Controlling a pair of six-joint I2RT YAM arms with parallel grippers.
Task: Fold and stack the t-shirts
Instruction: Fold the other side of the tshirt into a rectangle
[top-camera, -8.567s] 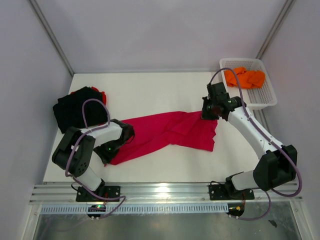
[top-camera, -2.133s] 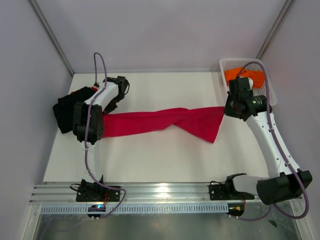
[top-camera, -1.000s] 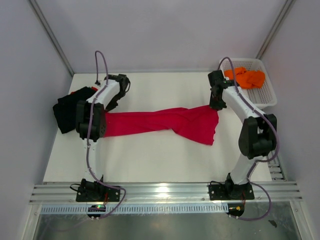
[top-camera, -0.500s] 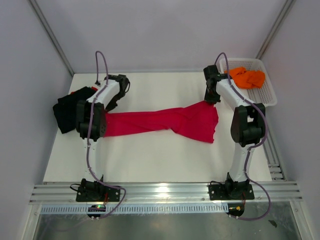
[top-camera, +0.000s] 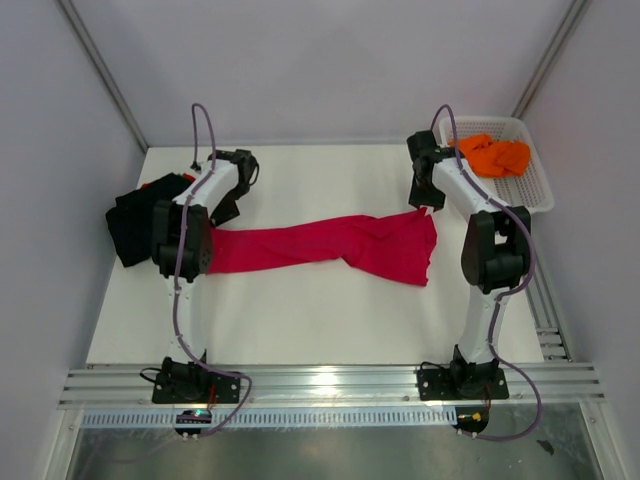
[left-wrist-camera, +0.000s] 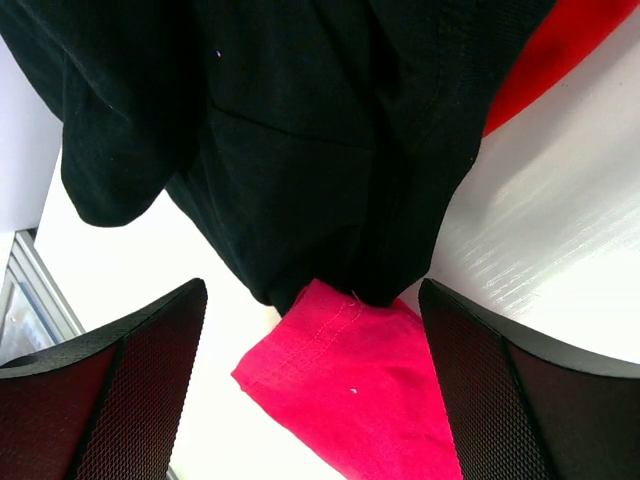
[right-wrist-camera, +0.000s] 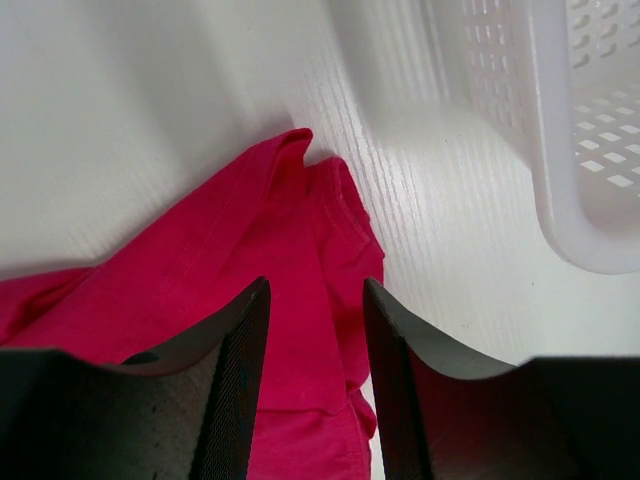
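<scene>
The left arm and the right arm both rise straight from their bases, reach far toward the back, and bend down at the wrist. The left end effector points downward with its fingers spread wide, and nothing is pinched between them. The right end effector also points downward. Its fingers are parted more narrowly, with a clear gap and no grip on anything.
</scene>
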